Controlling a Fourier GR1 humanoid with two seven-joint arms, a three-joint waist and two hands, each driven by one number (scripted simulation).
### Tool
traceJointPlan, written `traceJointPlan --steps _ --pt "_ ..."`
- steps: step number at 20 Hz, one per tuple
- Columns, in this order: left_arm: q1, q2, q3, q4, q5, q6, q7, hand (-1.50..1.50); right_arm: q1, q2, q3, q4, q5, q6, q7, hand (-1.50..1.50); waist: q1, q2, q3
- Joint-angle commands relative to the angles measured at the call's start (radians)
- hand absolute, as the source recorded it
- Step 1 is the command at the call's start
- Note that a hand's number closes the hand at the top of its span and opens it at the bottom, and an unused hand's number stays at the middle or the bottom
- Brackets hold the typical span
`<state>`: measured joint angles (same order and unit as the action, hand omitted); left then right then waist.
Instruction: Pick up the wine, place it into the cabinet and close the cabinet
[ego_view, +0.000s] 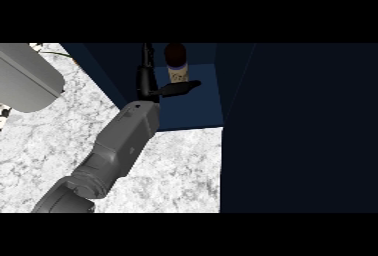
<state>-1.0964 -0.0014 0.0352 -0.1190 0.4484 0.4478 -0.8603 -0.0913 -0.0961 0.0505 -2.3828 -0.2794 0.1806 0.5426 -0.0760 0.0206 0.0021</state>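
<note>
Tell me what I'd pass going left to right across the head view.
Grey appliance at the left edge → marble counter → hand reaching into the cabinet, fingers straight → wine bottle standing inside the cabinet → dark blue cabinet door filling the right side.

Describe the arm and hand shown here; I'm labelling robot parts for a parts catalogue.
One arm shows: a smooth grey forearm of blocky, rounded segments, widening toward the elbow. It ends in a slim black hand with thin fingers and a thumb. No cables or markings are visible.
</note>
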Motion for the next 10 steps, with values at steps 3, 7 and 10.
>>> traceJointPlan --steps 3,7,10 --pt "0.082 0.001 0.003 0.015 0.016 -0.084 -0.05 -1.5 -0.033 -0.01 -0.007 -0.069 -0.037 -0.029 0.07 -1.5 0.005 0.0 -0.004" --pt "0.037 0.001 0.011 0.015 0.015 -0.077 0.0 -1.5 -0.005 -0.021 -0.013 -0.062 -0.039 -0.007 0.053 -1.5 0.02 -0.003 -0.003" --pt "0.043 0.001 -0.001 -0.009 0.054 -0.099 -0.021 -1.5 -0.014 -0.02 -0.044 -0.031 -0.058 0.004 0.018 -1.5 0.006 -0.004 -0.003"
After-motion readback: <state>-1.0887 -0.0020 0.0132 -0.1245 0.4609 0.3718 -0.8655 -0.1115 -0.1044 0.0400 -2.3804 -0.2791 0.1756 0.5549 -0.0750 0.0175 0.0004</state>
